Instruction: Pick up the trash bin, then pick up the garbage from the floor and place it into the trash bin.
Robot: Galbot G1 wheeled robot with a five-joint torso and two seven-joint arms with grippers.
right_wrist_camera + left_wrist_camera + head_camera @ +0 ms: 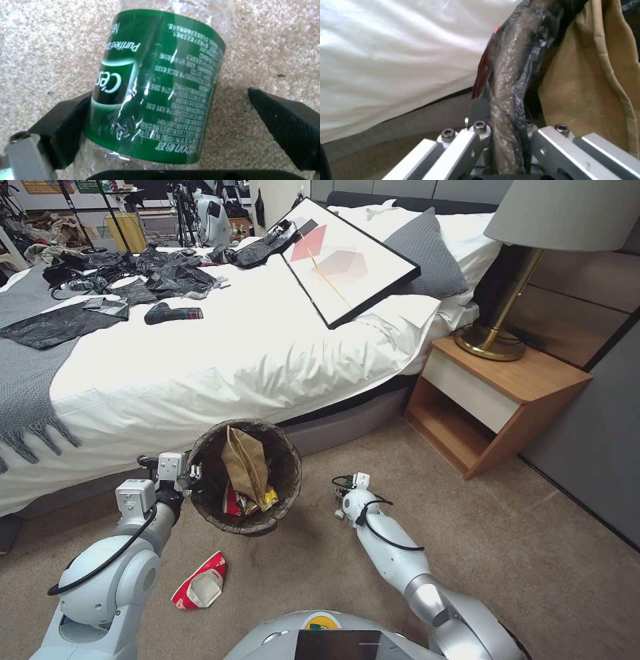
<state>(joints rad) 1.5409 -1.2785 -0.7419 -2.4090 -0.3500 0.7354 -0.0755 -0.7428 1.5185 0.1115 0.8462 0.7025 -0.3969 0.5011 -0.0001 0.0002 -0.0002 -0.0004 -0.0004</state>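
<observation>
Bin held at frame centre, bottle between spread fingers.
Left end effector (193,471) pinches the bag-lined round trash bin (208,493) rim; right end effector (173,117), spread, straddles the green-labelled clear plastic bottle (156,85) on tan carpet floor (43,50).

Bottle (156,85) ends cut off; bin (244,477) shows litter inside.

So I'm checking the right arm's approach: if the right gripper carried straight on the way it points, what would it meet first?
The clear plastic bottle with the green label, already between the open right gripper's black fingers; tan carpet floor lies right behind it.
</observation>
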